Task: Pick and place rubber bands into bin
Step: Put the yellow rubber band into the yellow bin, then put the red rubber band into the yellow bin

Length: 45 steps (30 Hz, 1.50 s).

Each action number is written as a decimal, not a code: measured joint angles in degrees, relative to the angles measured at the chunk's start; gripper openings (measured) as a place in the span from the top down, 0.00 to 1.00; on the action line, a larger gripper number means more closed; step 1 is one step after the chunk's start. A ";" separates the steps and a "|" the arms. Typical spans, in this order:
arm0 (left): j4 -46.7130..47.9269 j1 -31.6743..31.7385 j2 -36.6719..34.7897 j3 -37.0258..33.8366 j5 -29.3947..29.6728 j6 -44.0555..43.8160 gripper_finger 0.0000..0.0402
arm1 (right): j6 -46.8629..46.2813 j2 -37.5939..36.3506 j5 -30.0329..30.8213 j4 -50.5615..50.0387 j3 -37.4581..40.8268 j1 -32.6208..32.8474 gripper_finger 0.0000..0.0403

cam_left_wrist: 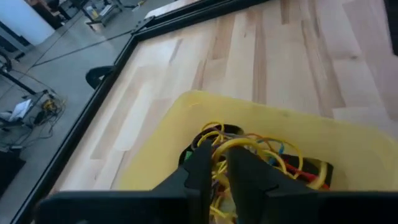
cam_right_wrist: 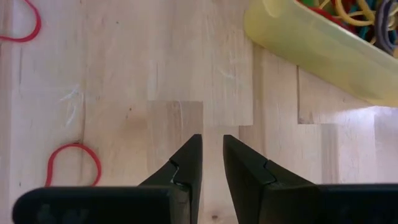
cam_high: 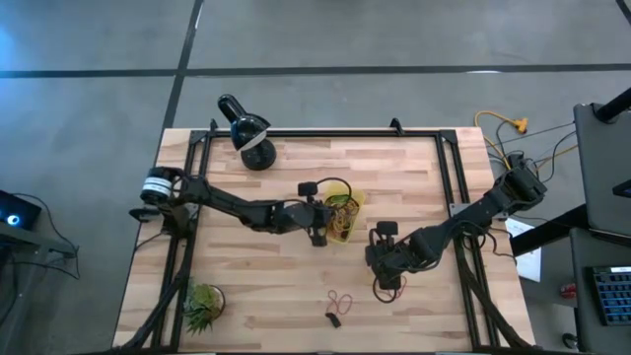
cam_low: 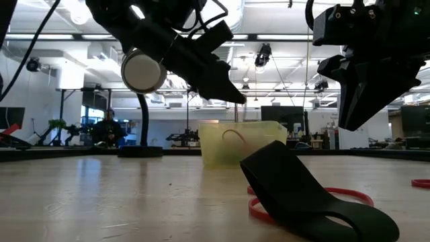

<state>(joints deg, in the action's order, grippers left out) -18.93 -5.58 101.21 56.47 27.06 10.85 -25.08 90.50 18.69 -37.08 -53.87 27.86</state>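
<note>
The yellow bin [cam_high: 353, 200] [cam_low: 242, 142] stands mid-table with a tangle of rubber bands [cam_left_wrist: 261, 152] in it. My left gripper [cam_high: 330, 219] [cam_left_wrist: 219, 155] hangs over the bin's inside, its fingers a narrow gap apart. My right gripper [cam_high: 378, 264] [cam_right_wrist: 212, 144] hovers above bare wood to the right of the bin, open by a narrow gap with nothing between its fingers. Loose bands lie flat on the table near the front: a red one [cam_high: 340, 299] [cam_right_wrist: 74, 165], a black one [cam_high: 333, 318] [cam_low: 302, 195], and another red one [cam_right_wrist: 22, 28]. My left gripper: a yellow band [cam_left_wrist: 249, 144] arcs close over its fingertips inside the bin. I cannot tell whether the fingers touch it.
A black domed lamp [cam_high: 246, 128] stands at the far left and a small spiky green plant [cam_high: 202, 306] at the near left. Black frame rails [cam_high: 454, 187] run along the table's edges. Bare wood lies between the bin and the loose bands.
</note>
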 joint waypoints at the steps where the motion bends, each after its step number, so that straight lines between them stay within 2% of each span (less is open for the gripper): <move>1: 0.01 0.00 0.00 0.00 -0.54 -0.01 0.90 | 0.00 0.00 0.46 0.01 0.02 0.00 0.85; 7: 0.26 -0.01 -0.06 0.00 -3.32 -1.41 0.73 | 0.00 0.00 1.00 0.05 0.02 0.00 0.85; 12: 3.74 0.02 -1.84 0.50 -6.24 -2.15 0.66 | -0.22 0.00 1.00 0.13 0.04 0.00 0.85; 15: 12.19 0.47 -2.47 3.26 -9.86 -5.02 0.65 | -0.26 0.00 1.00 0.23 0.12 0.00 0.85; 17: 18.19 0.52 -2.64 5.39 -10.09 -5.77 0.65 | -0.27 0.02 0.98 0.09 0.23 0.00 0.85; 20: 21.62 0.59 -2.67 7.65 -10.62 -5.69 0.65 | -0.42 0.02 0.97 0.37 0.33 0.00 0.85; 24: 22.03 0.55 -2.67 8.36 -11.61 -5.09 0.65 | -0.45 0.02 0.97 0.54 0.33 0.00 0.85; 30: 24.65 1.94 -2.67 8.63 -19.46 -6.29 0.65 | -0.46 0.02 0.95 0.59 0.33 0.02 0.85; 39: 24.40 1.80 -2.88 8.63 -19.61 -6.02 0.65 | -2.36 0.02 0.27 0.68 0.33 0.02 0.85; 45: 28.20 -0.26 -3.72 8.63 -19.70 -6.38 0.65 | -4.99 0.02 -5.95 1.56 0.74 0.43 0.85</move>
<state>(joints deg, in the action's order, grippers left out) 9.27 -5.84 97.49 65.10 7.36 4.47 -30.07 90.52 12.74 -35.52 -53.12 28.29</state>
